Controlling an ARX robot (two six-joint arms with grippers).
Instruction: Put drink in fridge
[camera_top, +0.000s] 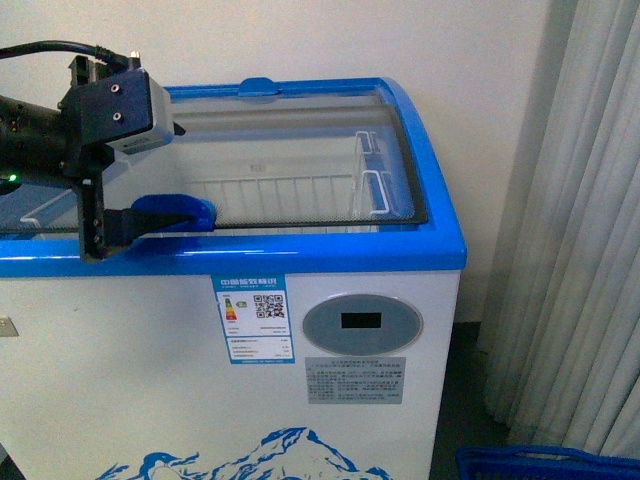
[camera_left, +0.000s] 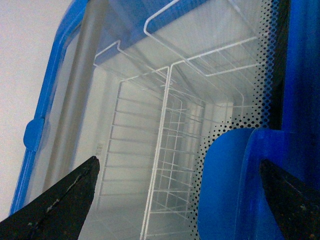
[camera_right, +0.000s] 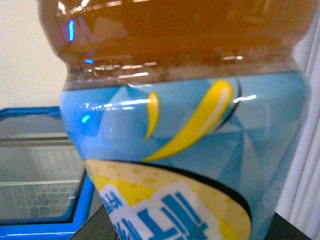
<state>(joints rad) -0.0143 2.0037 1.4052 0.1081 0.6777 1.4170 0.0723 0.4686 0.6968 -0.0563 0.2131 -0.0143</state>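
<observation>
The fridge (camera_top: 150, 400) is a white chest freezer with a blue top rim, a curved glass sliding lid (camera_top: 300, 160) and an oval grey display (camera_top: 362, 323). My left gripper (camera_top: 110, 235) is open at the lid's front edge, next to its blue handle (camera_top: 170, 212). In the left wrist view the handle (camera_left: 235, 185) lies between the black fingertips (camera_left: 85, 180) of the left gripper (camera_left: 178, 170). My right gripper (camera_right: 185, 232) is shut on the drink (camera_right: 175, 120), which fills its view: orange-brown liquid above a light blue and yellow label. The cap is out of view. The fridge (camera_right: 30, 225) shows behind it.
White wire baskets (camera_top: 290, 190) hang inside the fridge under the glass. A pale curtain (camera_top: 580, 200) hangs to the right of the fridge. A blue basket rim (camera_top: 545, 465) sits on the floor at the lower right. A white wall stands behind.
</observation>
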